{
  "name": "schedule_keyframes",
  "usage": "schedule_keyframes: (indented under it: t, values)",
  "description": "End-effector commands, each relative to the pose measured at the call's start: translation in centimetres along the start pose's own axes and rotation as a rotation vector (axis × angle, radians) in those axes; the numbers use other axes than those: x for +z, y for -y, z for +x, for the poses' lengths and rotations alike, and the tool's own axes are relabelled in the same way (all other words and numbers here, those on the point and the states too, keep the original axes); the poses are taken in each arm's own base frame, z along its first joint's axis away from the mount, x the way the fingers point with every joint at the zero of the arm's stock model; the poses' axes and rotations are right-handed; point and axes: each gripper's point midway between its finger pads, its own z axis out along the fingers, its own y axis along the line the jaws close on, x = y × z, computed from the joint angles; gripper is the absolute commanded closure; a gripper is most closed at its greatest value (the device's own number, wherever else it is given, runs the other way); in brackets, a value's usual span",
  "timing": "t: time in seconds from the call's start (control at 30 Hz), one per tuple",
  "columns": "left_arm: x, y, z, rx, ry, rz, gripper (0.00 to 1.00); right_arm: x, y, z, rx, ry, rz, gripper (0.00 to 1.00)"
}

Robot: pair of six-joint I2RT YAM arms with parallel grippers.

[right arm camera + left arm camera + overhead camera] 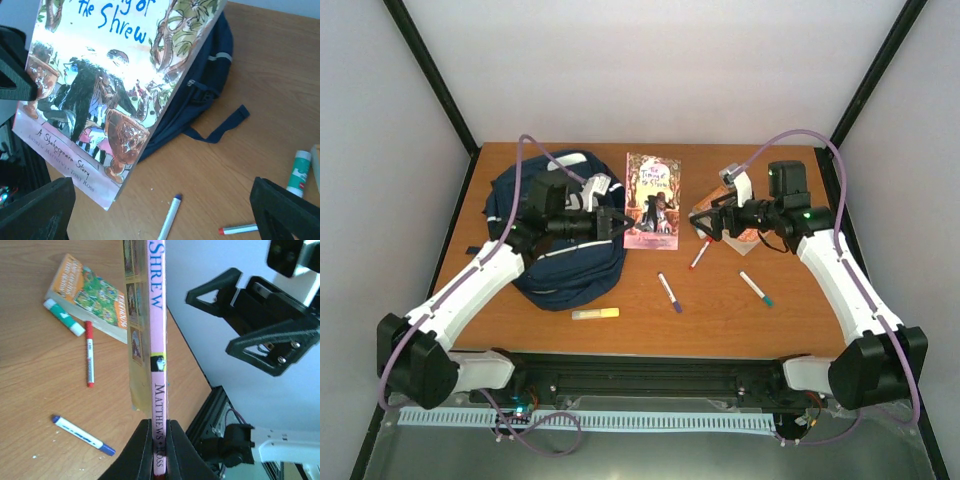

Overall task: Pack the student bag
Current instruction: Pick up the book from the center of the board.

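Observation:
The student bag (pixel 555 255) is a navy backpack lying at the left of the table; it also shows in the right wrist view (pixel 200 85). My left gripper (pixel 616 222) is shut on the spine edge of a pink picture book (pixel 652 195) and holds it off the table beside the bag. In the left wrist view the fingers (pixel 145 450) clamp the pink spine (pixel 158 340). The book's cover fills the upper left of the right wrist view (pixel 110 75). My right gripper (pixel 706 222) is open and empty, facing the book, jaws wide apart (pixel 160 200).
An orange paperback (pixel 742 228) lies under my right arm, also in the left wrist view (pixel 92 295), with a glue stick (pixel 64 317) beside it. A red marker (pixel 700 255), a purple-tipped marker (pixel 669 292), a teal marker (pixel 756 288) and a yellow highlighter (pixel 595 314) lie on the table.

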Motion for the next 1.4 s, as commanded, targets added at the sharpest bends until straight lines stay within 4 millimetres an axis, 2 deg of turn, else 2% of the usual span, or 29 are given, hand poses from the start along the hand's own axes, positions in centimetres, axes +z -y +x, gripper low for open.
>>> schedule_keyframes:
  t: [0.0, 0.23, 0.43, 0.63, 0.83, 0.93, 1.1, 1.27, 1.37]
  values:
    - [-2.4, 5.0, -0.3, 0.188, 0.071, 0.185, 0.99, -0.2, -2.0, 0.1, 0.007, 0.028, -0.109, 0.01]
    - [-4.8, 7.7, 0.8, 0.271, 0.113, 0.287, 0.99, -0.9, -6.0, -1.1, 0.028, 0.071, -0.382, 0.01]
    - [-4.9, 8.6, 1.1, 0.270, 0.108, 0.364, 0.99, -2.0, -9.5, -2.2, -0.020, 0.080, -0.572, 0.02]
    - [-4.8, 8.9, 1.3, 0.273, 0.106, 0.399, 0.99, -2.6, -12.6, -3.0, -0.073, 0.084, -0.658, 0.02]
    - [-4.3, 8.3, 1.3, 0.268, 0.106, 0.400, 0.99, -2.9, -14.3, -3.9, -0.058, 0.066, -0.745, 0.04]
    - [-4.0, 8.0, 1.3, 0.263, 0.101, 0.388, 0.99, -3.5, -15.0, -4.0, -0.055, 0.059, -0.796, 0.08]
    - [-3.4, 6.3, 0.8, 0.242, 0.124, 0.300, 0.99, -4.7, -15.9, -3.7, -0.086, 0.073, -0.798, 0.15]
    - [-2.8, 5.9, 0.6, 0.219, 0.120, 0.299, 0.99, -4.5, -15.6, -3.6, -0.078, 0.087, -0.730, 0.20]
    - [-2.7, 5.8, 0.6, 0.213, 0.120, 0.300, 0.99, -3.8, -14.8, -3.6, -0.042, 0.087, -0.680, 0.28]
